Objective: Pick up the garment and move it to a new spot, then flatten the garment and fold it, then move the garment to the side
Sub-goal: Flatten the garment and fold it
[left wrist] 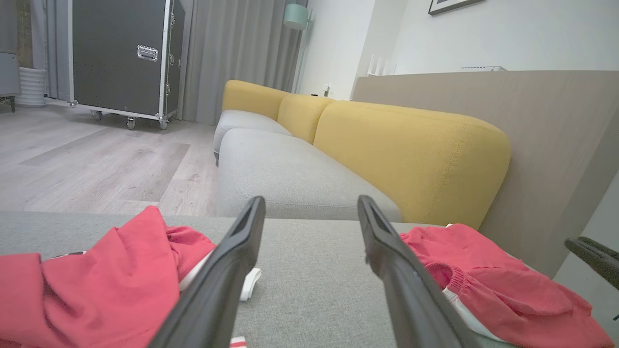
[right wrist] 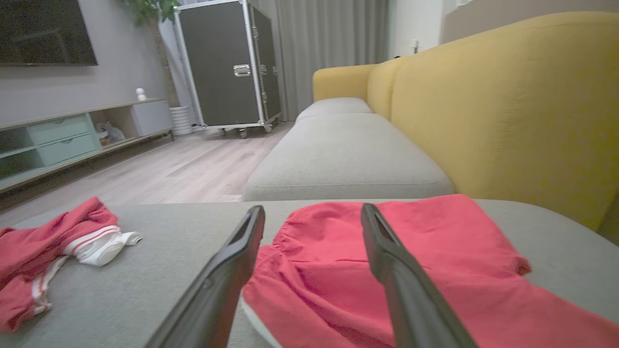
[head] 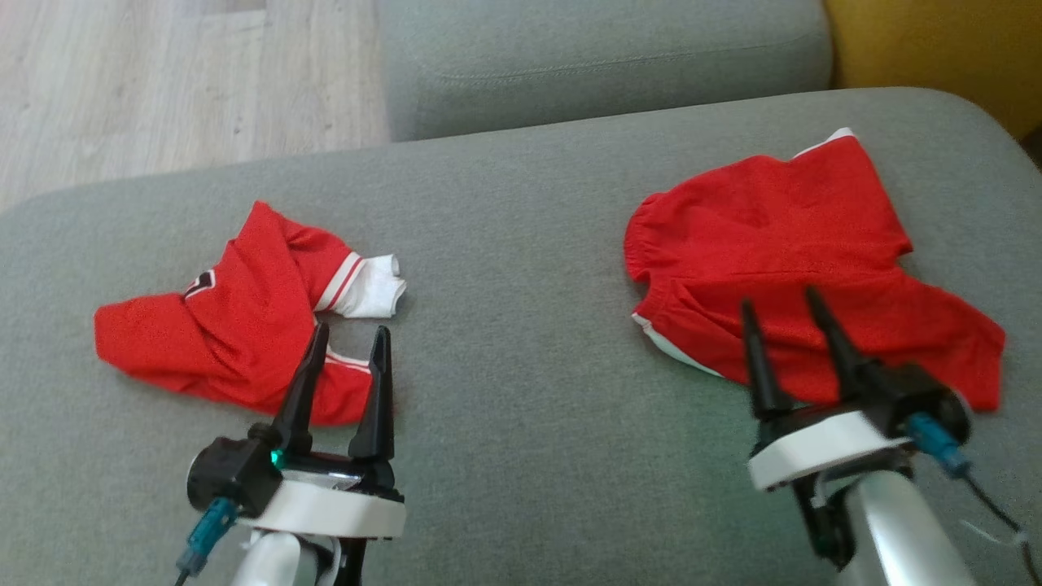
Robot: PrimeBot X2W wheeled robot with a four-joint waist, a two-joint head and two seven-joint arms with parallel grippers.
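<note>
Two red garments lie on the grey sofa cushion (head: 521, 439). A crumpled red jersey (head: 236, 325) with white trim sits at the left, also seen in the left wrist view (left wrist: 96, 285). My left gripper (head: 350, 330) hovers open over its near right edge, holding nothing (left wrist: 311, 199). At the right, a pair of red shorts (head: 798, 268) lies roughly spread, its elastic waistband toward the middle. My right gripper (head: 777, 297) stands open above the near edge of the shorts (right wrist: 435, 270), with nothing between its fingers (right wrist: 313, 207).
A second grey seat cushion (head: 602, 57) lies beyond, with the yellow sofa back (head: 936, 49) at the far right. Wooden floor (head: 163, 81) drops off at the far left. A black wheeled flight case (right wrist: 227, 67) stands across the room.
</note>
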